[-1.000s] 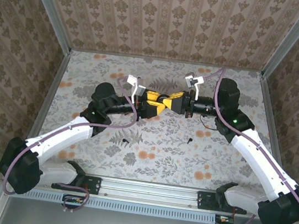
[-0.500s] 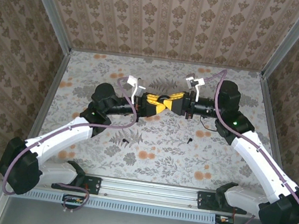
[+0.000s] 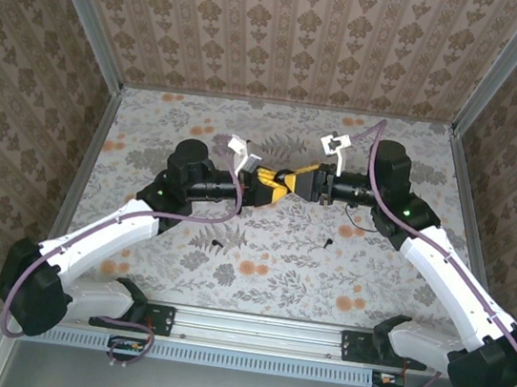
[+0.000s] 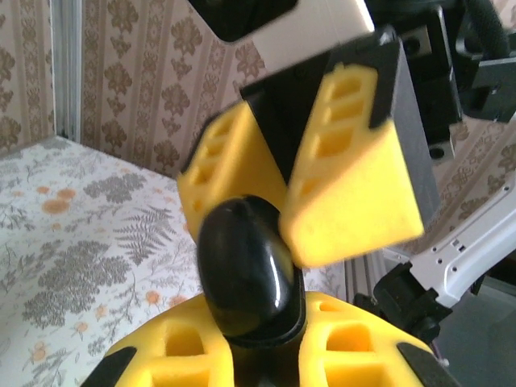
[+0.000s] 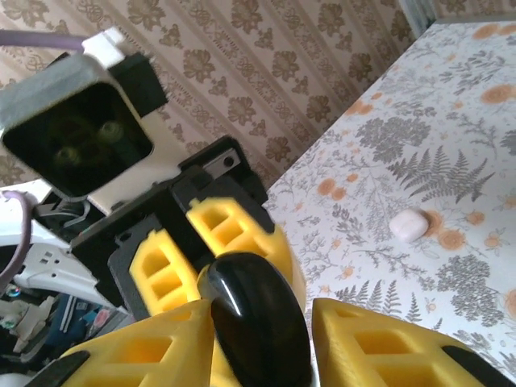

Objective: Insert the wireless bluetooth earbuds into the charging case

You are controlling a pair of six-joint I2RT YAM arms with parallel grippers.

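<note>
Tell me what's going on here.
Both arms meet above mid-table over a glossy black disc, probably the case. The left claw is shut on it. The right claw has a finger on either side of it, but whether it grips is unclear. Two tiny black pieces, likely the earbuds, lie on the table one near each arm, not yet inserted.

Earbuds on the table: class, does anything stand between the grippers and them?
Nothing visible lies over the earbuds. But the left gripper is shut on a glossy black oval piece, and the right gripper flanks it.
</note>
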